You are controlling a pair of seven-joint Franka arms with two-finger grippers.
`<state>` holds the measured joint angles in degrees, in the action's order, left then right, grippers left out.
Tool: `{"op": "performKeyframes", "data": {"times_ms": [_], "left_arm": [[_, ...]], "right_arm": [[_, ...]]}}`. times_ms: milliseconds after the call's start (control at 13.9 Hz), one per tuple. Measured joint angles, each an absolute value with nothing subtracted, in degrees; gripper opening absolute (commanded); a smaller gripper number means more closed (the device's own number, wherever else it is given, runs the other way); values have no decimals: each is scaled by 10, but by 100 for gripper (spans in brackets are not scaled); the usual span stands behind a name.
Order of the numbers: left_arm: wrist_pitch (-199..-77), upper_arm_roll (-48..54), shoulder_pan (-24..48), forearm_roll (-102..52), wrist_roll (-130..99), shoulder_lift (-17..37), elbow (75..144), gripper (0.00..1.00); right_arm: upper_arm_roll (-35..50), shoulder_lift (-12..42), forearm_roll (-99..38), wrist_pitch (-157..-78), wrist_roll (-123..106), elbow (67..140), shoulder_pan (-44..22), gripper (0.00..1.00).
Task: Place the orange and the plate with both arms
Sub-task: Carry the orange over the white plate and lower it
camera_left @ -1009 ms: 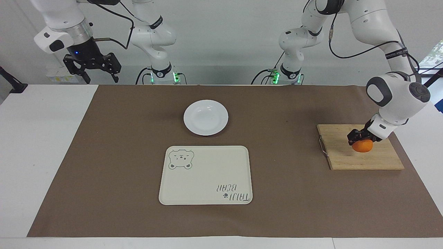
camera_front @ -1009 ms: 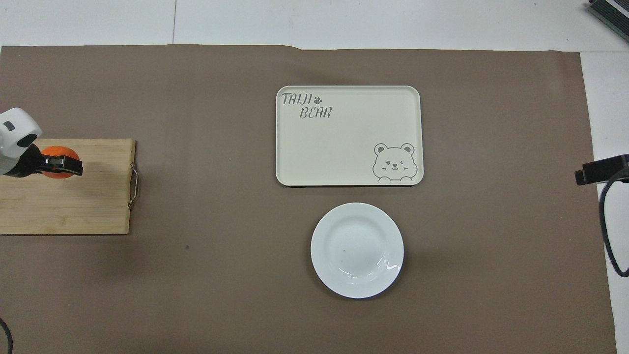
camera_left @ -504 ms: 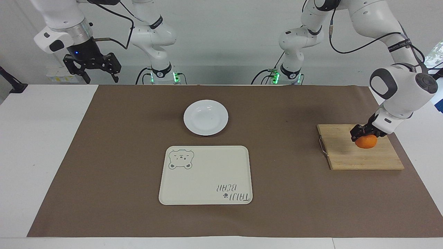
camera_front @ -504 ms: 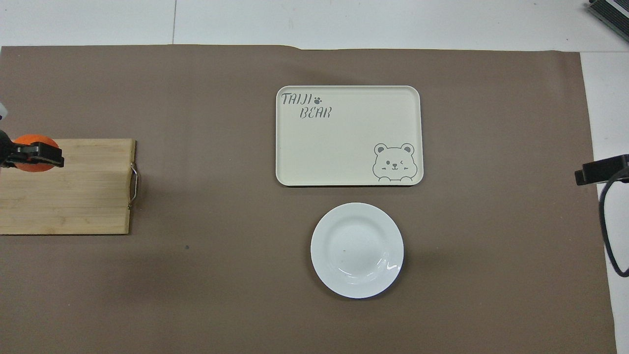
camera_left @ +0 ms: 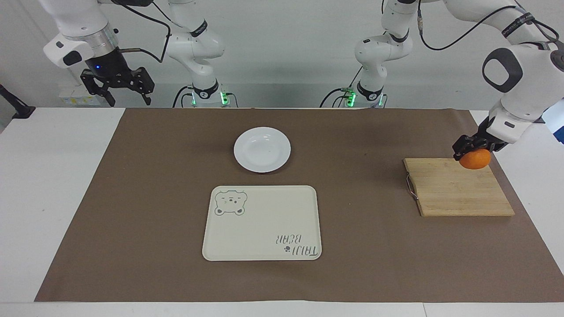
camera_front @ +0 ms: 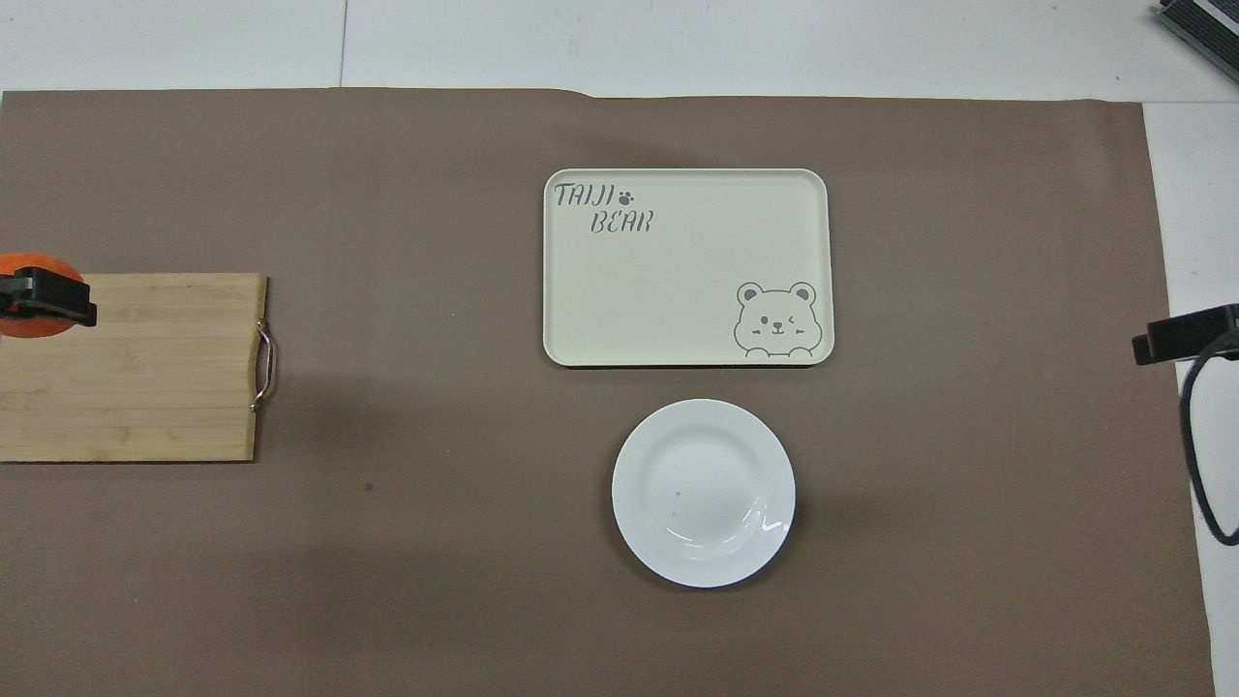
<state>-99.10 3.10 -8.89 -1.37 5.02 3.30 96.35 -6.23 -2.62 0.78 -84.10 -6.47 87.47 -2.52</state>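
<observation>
My left gripper (camera_left: 472,152) is shut on the orange (camera_left: 475,159) and holds it in the air over the wooden cutting board (camera_left: 458,187), at the left arm's end of the table. In the overhead view the orange (camera_front: 24,310) shows at the frame's edge under the left gripper (camera_front: 39,298). The white plate (camera_left: 262,149) sits on the brown mat between the robots and the cream bear tray (camera_left: 262,223); it also shows in the overhead view (camera_front: 704,492). My right gripper (camera_left: 118,88) waits open, high over the right arm's end of the table.
The cream bear tray (camera_front: 687,267) lies in the middle of the mat, farther from the robots than the plate. The cutting board (camera_front: 135,387) has a metal handle (camera_front: 261,366) on its edge toward the middle. Part of the right arm's black gear (camera_front: 1186,334) shows at the overhead view's edge.
My left gripper has lifted the orange off the cutting board and carried it up and toward the table's end. The right arm has not moved.
</observation>
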Motion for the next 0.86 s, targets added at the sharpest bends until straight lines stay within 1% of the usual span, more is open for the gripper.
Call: {"op": "performKeyframes", "data": {"times_ms": [360,865], "left_arm": [[-989,35,-22,-13,-5,34,962,0],[-990,40,123,-13,-183,33,963,0]], "right_arm": [[-62,-26,8,-841,-65,875,-25,100],[-62,-26,8,-841,-65,875,-25,100]]}}
